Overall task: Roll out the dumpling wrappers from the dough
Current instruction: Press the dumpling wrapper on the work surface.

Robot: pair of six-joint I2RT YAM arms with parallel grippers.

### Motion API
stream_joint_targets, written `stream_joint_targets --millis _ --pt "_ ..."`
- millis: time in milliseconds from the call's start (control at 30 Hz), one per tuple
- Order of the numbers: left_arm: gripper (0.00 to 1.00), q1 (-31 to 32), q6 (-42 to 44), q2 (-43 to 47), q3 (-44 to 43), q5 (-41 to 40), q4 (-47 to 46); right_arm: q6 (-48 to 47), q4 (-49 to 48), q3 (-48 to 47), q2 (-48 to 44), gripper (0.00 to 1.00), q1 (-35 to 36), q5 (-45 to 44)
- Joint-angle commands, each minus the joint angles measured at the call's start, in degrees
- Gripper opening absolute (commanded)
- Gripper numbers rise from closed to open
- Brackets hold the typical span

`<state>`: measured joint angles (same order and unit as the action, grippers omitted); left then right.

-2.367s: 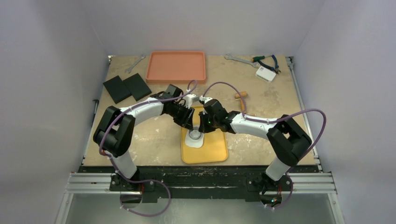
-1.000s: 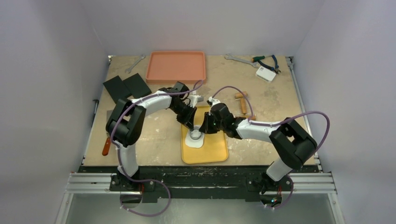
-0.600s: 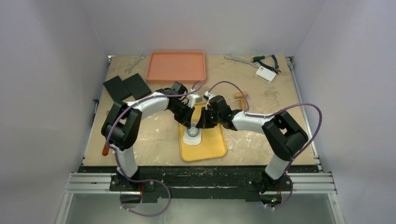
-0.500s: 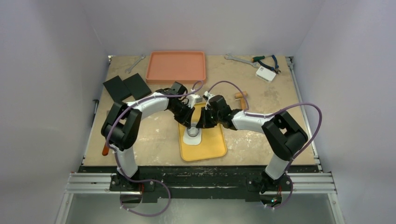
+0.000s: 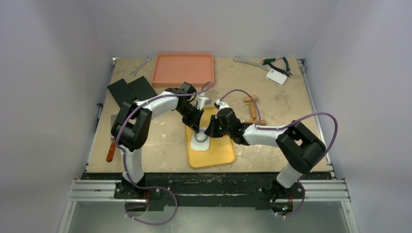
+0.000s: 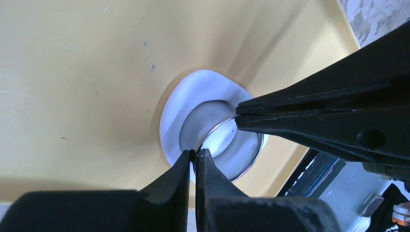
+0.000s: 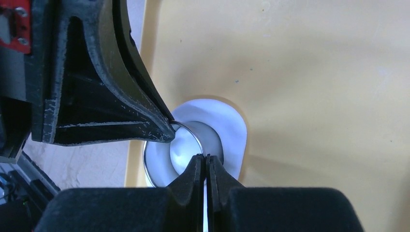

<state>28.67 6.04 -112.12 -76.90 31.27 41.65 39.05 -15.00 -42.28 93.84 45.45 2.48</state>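
Note:
A white dough patch (image 5: 201, 144) lies on the yellow board (image 5: 219, 153) with the metal ring cutter (image 5: 200, 138) pressed into it. My left gripper (image 5: 197, 129) is shut on the ring's rim from the far left. My right gripper (image 5: 209, 132) is shut on the rim from the right. In the left wrist view my fingertips (image 6: 195, 154) pinch the ring (image 6: 251, 157) over the dough (image 6: 173, 116). In the right wrist view my fingertips (image 7: 205, 157) pinch the ring wall (image 7: 192, 134). Dough (image 7: 232, 133) spreads around it. No separate round wrapper shows; only dough inside the ring.
An orange tray (image 5: 183, 69) stands at the back. Two black blocks (image 5: 131, 91) lie at the back left. Wrenches (image 5: 248, 61), pliers (image 5: 278, 63) and a white box (image 5: 276, 76) lie at the back right. A wooden roller (image 5: 251, 105) lies right of the board. A red-handled tool (image 5: 111, 151) lies at the left edge.
Both grippers stay shut on the ring over the dough. The arms have swung slightly round it: the right elbow moved nearer and rightward, the left elbow shifted a little.

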Motion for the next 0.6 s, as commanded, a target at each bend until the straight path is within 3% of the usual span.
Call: stream_joint_targets --millis 0,100,267,567 --pt "0.0 1.04 1.92 -0.41 5.14 -6.06 -7.06 -4.8 10.65 -4.02 4.25 0.0 -2.54 3.41" --pt "0.0 2.71 3.48 1.6 9.09 -5.35 -5.03 -9.15 12.17 -8.62 7.59 0.0 -6.14 2.81" --pt "0.0 4.82 4.92 1.95 12.6 -3.51 -4.75 -11.67 13.51 -9.8 9.05 0.0 -6.43 0.59" --pt "0.0 2.19 3.62 -2.04 4.07 -10.17 -9.27 -1.3 8.35 1.55 4.38 0.0 1.83 3.23"
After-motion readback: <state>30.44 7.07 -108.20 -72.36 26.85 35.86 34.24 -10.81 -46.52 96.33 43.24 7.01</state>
